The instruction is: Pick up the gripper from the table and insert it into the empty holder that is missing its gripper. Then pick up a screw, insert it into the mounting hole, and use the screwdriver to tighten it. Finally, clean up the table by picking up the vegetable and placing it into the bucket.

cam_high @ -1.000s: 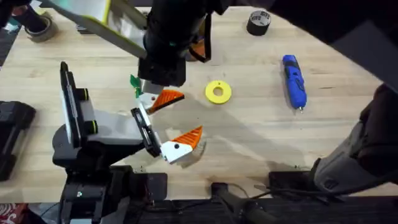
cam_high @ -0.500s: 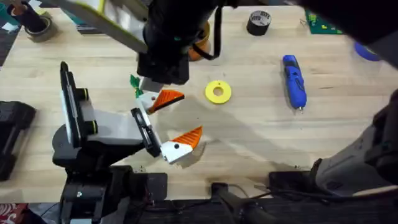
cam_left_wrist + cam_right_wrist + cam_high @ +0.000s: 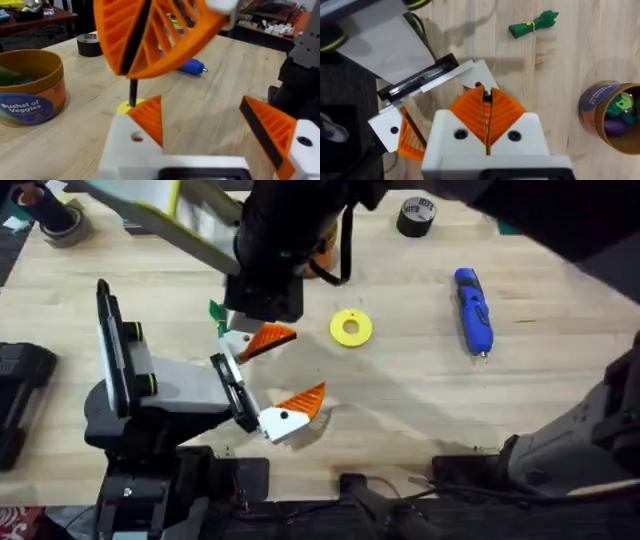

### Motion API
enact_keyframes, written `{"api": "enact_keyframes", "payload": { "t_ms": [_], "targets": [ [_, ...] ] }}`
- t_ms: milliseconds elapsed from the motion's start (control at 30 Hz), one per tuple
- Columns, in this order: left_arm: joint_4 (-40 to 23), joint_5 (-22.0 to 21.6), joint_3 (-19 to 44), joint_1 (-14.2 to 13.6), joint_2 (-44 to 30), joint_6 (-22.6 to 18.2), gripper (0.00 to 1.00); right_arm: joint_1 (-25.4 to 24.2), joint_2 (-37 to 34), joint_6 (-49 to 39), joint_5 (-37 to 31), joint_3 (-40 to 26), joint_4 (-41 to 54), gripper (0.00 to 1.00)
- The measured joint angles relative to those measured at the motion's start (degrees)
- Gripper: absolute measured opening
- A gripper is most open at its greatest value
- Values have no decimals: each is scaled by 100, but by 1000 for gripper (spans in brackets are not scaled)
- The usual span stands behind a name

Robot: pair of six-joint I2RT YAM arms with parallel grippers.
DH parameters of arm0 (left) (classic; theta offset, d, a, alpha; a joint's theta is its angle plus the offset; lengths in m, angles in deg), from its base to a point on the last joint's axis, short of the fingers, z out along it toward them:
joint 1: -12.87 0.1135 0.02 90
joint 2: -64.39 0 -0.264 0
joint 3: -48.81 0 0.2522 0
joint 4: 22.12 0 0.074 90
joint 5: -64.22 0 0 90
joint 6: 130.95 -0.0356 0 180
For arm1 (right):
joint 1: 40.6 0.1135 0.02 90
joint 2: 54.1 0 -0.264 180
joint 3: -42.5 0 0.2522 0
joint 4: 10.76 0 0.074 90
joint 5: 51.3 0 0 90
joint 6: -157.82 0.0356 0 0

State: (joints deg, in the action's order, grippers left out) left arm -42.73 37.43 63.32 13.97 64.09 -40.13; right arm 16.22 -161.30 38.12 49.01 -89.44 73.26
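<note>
Orange ribbed tips mark both fingers of the left gripper [image 3: 290,370] in the overhead view, and they stand wide apart on the pale wooden table [image 3: 400,410]. The right arm [image 3: 275,250] reaches across as a large dark mass, with the right gripper [image 3: 250,320] just above the farther left finger. The green vegetable [image 3: 216,313] lies on the table close beside that spot. A yellow disc [image 3: 351,327] sits to the right. The blue screwdriver [image 3: 473,310] lies well apart near the right side, and a black tape roll [image 3: 416,215] sits at the far edge.

In the left wrist view the left gripper [image 3: 207,125] is spread, with an orange tip seated in each white block. One white finger block [image 3: 127,150] shows a round mounting hole. Above it hangs the right gripper [image 3: 150,40], its pads pressed together on a thin dark pin, apparently the screw [image 3: 133,91]. The pin points down just over that block. The bucket [image 3: 37,85], labelled "Bushel of Veggies", stands on the table to one side. The tape roll [image 3: 90,44] and screwdriver [image 3: 192,65] lie farther back.

In the right wrist view the right gripper [image 3: 487,115] is closed, with a small dark tip [image 3: 486,97] showing at the pad ends, right at the holed white block [image 3: 475,72]. The vegetable [image 3: 534,24] lies on bare wood, apart from the bucket [image 3: 600,112], which holds toy pieces.
</note>
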Motion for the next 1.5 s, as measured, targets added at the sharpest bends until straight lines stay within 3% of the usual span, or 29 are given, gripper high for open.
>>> {"api": "enact_keyframes", "payload": {
  "t_ms": [1500],
  "targets": [
    [0,-1,0,0,1,0,942,94,-2,175,2,465,-274,5]
  ]
}}
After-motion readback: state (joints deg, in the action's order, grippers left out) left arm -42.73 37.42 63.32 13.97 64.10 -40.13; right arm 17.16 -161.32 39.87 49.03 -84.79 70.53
